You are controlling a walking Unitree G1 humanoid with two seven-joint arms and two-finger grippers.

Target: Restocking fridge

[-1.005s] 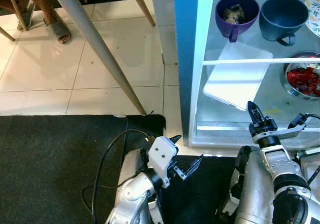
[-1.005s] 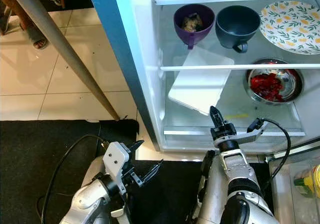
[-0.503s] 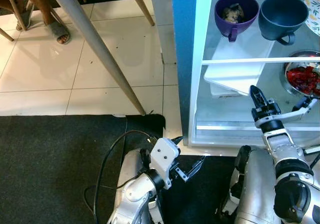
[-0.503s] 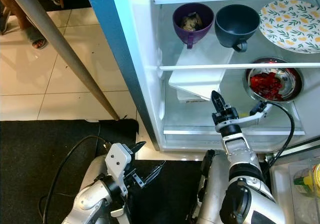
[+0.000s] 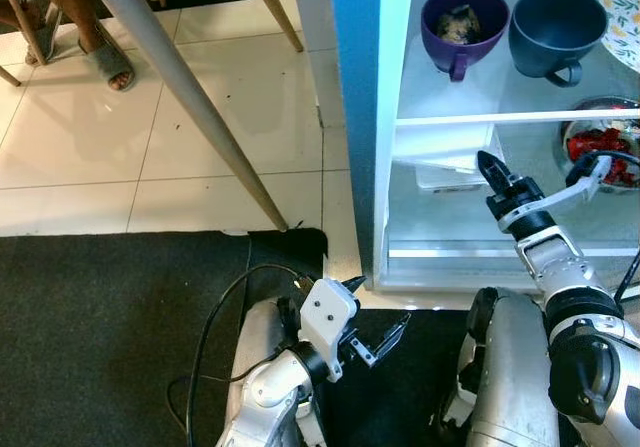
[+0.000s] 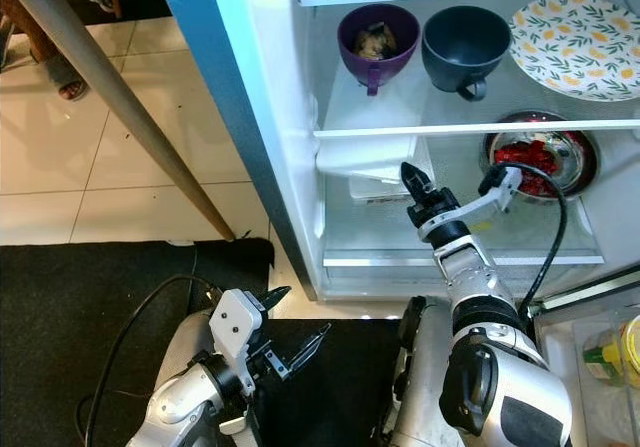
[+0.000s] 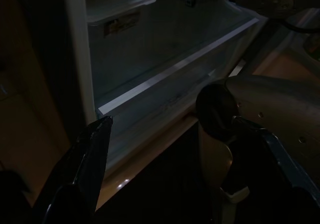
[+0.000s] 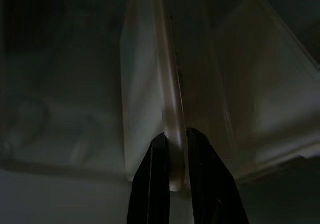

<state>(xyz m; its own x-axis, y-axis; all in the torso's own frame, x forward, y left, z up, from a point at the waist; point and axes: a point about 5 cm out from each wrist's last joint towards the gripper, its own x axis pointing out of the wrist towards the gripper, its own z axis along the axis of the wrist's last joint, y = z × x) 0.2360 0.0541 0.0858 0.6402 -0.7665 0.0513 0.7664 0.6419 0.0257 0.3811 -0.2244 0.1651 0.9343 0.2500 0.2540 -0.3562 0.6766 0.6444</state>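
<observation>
The fridge stands open in front of me. My right gripper (image 6: 408,175) reaches onto the lower shelf (image 6: 470,239) and is shut on the rim of a flat white lidded container (image 6: 375,167). The container lies mostly tucked under the glass shelf above, at the left of that level. In the right wrist view the fingers (image 8: 160,156) pinch the container's thin edge (image 8: 167,83). My left gripper (image 5: 375,319) hangs open and empty low over the black mat, outside the fridge; its fingers (image 7: 92,151) frame the fridge's bottom sill.
The upper shelf carries a purple mug (image 6: 375,32), a dark mug (image 6: 465,37) and a patterned plate (image 6: 575,32). A steel bowl of red food (image 6: 540,152) sits right of the container. The blue fridge wall (image 5: 355,117), a slanted table leg (image 5: 190,107) and a person's sandalled foot (image 5: 105,57) lie left.
My right gripper has carried the white container up, leftward and deeper into the lower shelf, so it now lies mostly under the glass shelf. The left arm has hardly moved.
</observation>
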